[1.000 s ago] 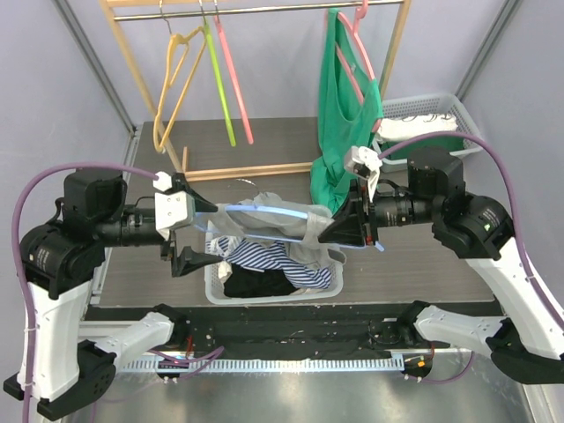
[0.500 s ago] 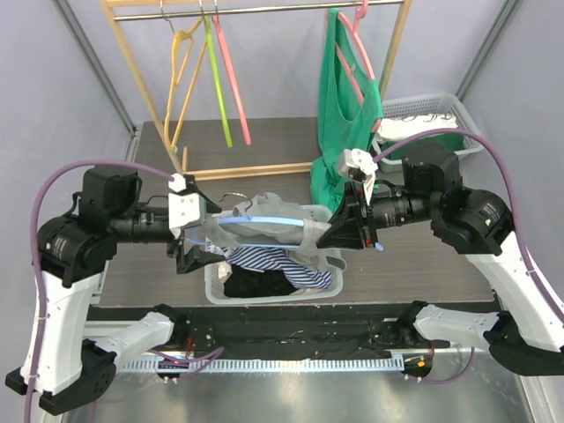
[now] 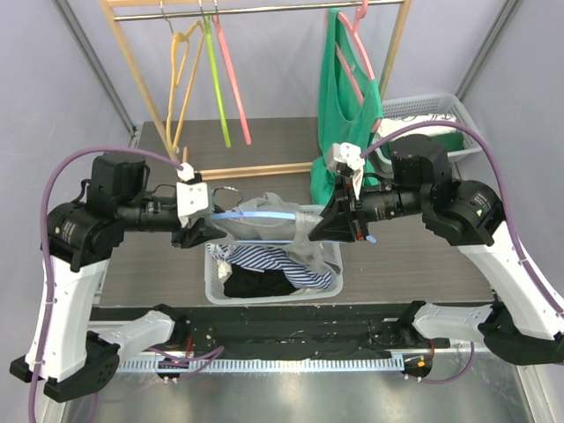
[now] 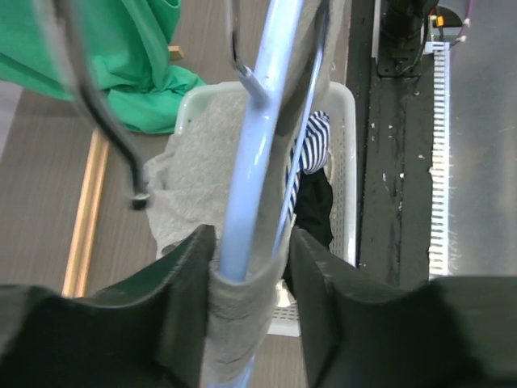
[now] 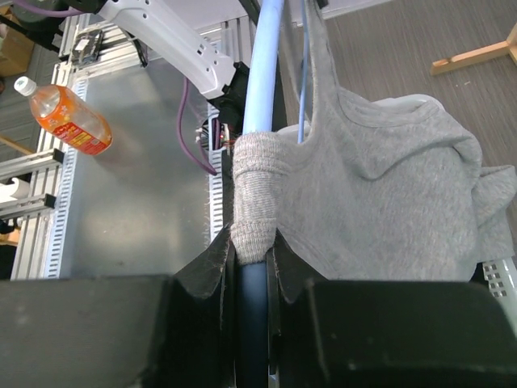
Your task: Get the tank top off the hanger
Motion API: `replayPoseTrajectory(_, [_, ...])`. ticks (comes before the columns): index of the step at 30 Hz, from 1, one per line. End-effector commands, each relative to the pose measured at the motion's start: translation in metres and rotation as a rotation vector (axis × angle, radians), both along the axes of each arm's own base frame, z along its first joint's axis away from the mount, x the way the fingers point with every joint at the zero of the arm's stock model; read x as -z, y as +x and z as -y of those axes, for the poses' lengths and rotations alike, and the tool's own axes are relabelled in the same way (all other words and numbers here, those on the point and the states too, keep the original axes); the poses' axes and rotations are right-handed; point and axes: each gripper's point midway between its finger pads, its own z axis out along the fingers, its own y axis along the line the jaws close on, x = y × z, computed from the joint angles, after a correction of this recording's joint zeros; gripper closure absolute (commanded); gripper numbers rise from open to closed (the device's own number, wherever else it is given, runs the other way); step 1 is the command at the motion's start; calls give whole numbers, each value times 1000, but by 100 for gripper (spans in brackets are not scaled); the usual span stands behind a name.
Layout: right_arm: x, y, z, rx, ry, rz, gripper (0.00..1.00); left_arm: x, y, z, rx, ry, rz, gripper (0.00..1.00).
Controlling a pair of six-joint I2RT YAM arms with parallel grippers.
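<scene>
Your light blue hanger (image 3: 262, 216) lay roughly level between the two arms, above the white laundry basket (image 3: 214, 289), with the grey tank top (image 5: 388, 210) on it. The garment's body sagged from the hanger toward the basket, which held a striped garment (image 3: 269, 262) and something dark beneath it. Your right gripper (image 5: 252, 252) was pinched narrow on one end of the hanger, where a grey strap wrapped the blue arm between the fingers. Your left gripper (image 4: 250, 236) straddled the other end, jaws partly apart, with the blue arm and a fold of grey cloth filling the gap. From the wrist view you could not tell whether those fingers pressed the cloth or only stood beside it. Behind the basket, a green garment (image 3: 339, 115) hung on the wooden rack (image 3: 132, 62), well apart from the hanger you held.
</scene>
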Motion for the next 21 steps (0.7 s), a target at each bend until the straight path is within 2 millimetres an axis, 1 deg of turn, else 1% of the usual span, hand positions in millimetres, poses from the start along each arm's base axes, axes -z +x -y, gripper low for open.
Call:
replayPoseTrajectory(1, [-28,11,4,66,72,127,99,-11,-10,-7,8,-1,62,64])
replayPoseTrajectory(3, [-30,14,4,84,76,139,99,-9,-12,-8,14,5,54,70])
replayPoseTrajectory(4, [-30,17,4,95,75,145,99,-8,-13,-8,14,6,59,79])
replayPoseTrajectory(6, [-30,21,4,113,75,151,99,-9,-14,-9,11,5,67,87])
replayPoseTrajectory(7, [-26,27,5,144,62,155,99,-9,-12,-10,3,10,73,91])
replayPoseTrajectory(9, [-25,39,6,210,63,171,99,-12,-10,-11,-14,4,82,93])
replayPoseTrajectory(10, [-17,49,7,258,46,170,99,-12,-6,-12,-35,10,88,96])
replayPoseTrajectory(11, [-17,61,12,338,45,186,98,-17,-2,-12,-48,-5,108,97])
replayPoseTrajectory(12, [-22,71,13,390,72,212,91,-19,0,-12,-79,-18,96,97])
replayPoseTrajectory(13, [-12,80,14,435,63,205,73,-22,3,-12,-103,-31,100,98])
replayPoseTrajectory(14, [-11,91,18,503,71,216,66,-26,15,-12,-146,-41,123,99])
replayPoseTrajectory(15, [-26,91,21,529,137,239,59,-27,20,-13,-181,-52,118,100])
replayPoseTrajectory(16, [-21,94,21,543,140,237,46,-29,24,-14,-232,-74,85,100])
replayPoseTrajectory(17, [-25,94,23,555,163,252,42,-29,36,-17,-297,-77,89,100])
replayPoseTrajectory(18, [-36,95,28,584,201,279,38,-27,39,-18,-316,-78,80,100])
replayPoseTrajectory(19, [-42,96,32,608,225,272,29,-27,41,-19,-337,-83,71,100])
replayPoseTrajectory(20, [-47,97,35,626,235,280,25,-26,49,-21,-373,-84,82,100])
replayPoseTrajectory(21, [-53,100,43,671,248,290,23,-26,53,-23,-397,-84,89,100])
